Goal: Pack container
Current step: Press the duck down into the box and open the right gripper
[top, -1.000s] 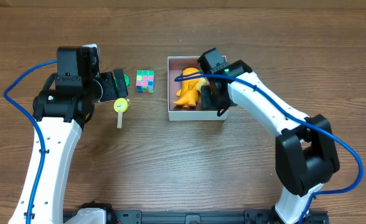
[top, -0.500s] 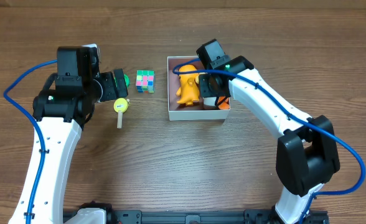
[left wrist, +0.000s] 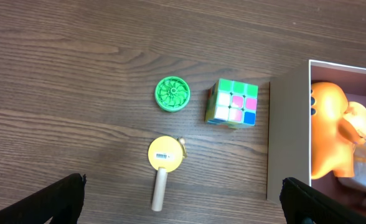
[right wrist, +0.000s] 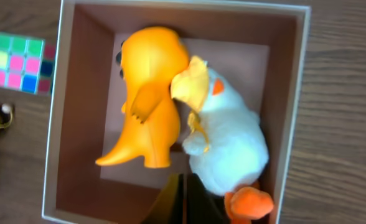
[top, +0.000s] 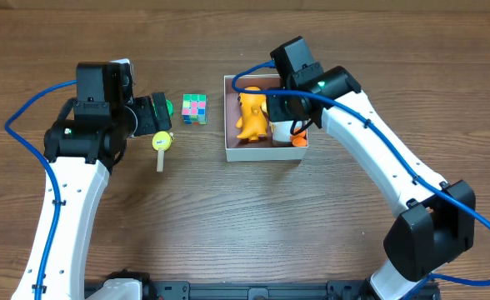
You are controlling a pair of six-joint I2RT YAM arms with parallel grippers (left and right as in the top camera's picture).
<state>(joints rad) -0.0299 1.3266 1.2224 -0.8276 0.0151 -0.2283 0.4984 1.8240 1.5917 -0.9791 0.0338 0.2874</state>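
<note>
Container [top: 227, 125] holding orange dinosaur [top: 252, 117] and white duck [right wrist: 229, 149], right pincer [right wrist: 183, 194] closed (empty) above, left pincer [left wrist: 183, 182] wide.

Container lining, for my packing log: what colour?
Dull pinkish-brown; the container shows best in the right wrist view.

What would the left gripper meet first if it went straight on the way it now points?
Probably the yellow toy: the left gripper points down at the table, jaws open, and the toy's handle lies between them. Depth is unclear, so the jaws may reach the table first.
</note>
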